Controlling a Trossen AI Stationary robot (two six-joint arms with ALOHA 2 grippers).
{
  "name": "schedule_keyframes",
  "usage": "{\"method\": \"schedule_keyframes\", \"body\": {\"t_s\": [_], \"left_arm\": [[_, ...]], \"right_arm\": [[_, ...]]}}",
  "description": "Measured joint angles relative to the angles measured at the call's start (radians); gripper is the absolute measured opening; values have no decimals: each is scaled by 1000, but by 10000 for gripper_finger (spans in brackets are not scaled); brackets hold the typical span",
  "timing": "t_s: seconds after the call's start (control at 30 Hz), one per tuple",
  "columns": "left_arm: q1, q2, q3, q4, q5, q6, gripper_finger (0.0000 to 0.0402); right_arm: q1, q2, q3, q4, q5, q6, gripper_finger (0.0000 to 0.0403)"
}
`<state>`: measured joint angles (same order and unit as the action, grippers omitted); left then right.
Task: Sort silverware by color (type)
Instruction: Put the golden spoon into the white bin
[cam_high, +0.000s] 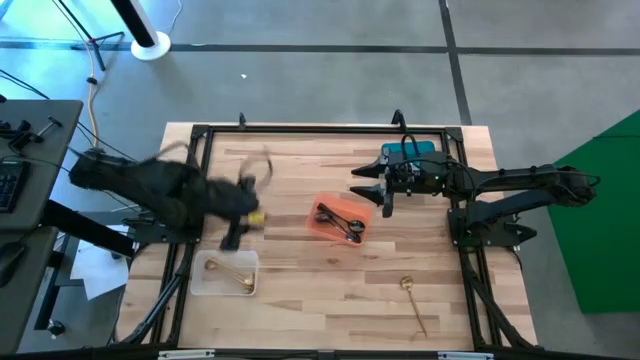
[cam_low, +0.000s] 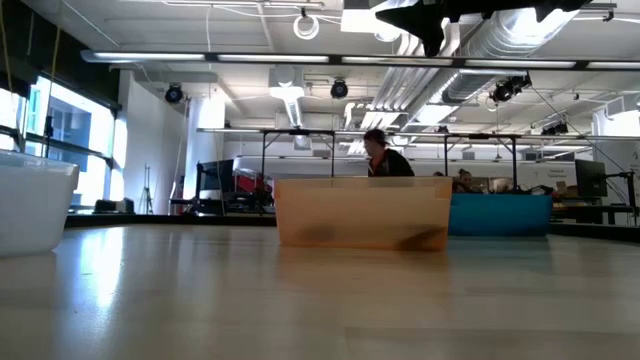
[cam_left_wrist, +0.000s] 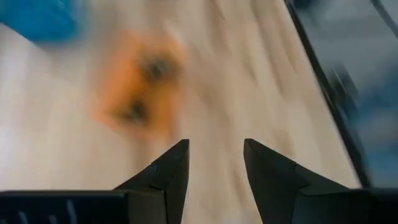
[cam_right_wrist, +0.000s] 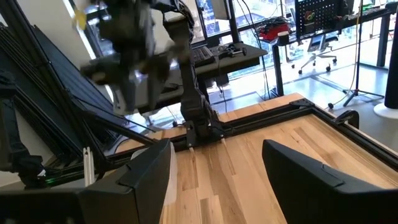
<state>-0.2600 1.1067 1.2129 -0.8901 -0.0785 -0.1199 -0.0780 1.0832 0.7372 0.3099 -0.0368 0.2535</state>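
Hovering above the pale wooden table, the left gripper hangs just beyond the far edge of a clear plastic bin at the table's left front, its image smeared. Its 2 dark fingers stand apart in the left wrist view with bare wood showing between them and nothing held. 2 gold pieces of silverware lie inside that clear bin, running from the far left corner toward the near right one.

Near the table's middle sits an orange rectangular plastic bin, turned at a slight angle. Inside it lie dark pieces of silverware, bunched together; how many there are I cannot tell. From the low view the orange bin shows as a translucent wall with dark shapes at its bottom, and the clear bin's white wall stands at the left.

A blue plastic bin rests at the far right of the table, partly covered by the right arm. The right gripper is raised just beside that blue bin, between it and the orange one, its 2 fingers spread wide and empty.

1 gold spoon lies alone on the wood at the right front, well apart from all 3 bins, its bowl toward the far side.

A person shows in the room beyond the table.
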Motion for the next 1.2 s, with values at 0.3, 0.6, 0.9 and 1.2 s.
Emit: {"method": "schedule_keyframes", "body": {"t_s": [0.3,0.6,0.9,1.2], "left_arm": [[277,-1,21,473,-25,85,145],[352,-6,-276,956,119,-33,145],[352,-7,-364,1181,99,-51,145],[351,-7,-364,1174,65,0,145]], "right_arm": [[0,0,0,9,0,0,239],[0,0,0,14,0,-13,239],[0,0,0,32,0,-60,239],[0,0,0,32,0,-45,239]]}}
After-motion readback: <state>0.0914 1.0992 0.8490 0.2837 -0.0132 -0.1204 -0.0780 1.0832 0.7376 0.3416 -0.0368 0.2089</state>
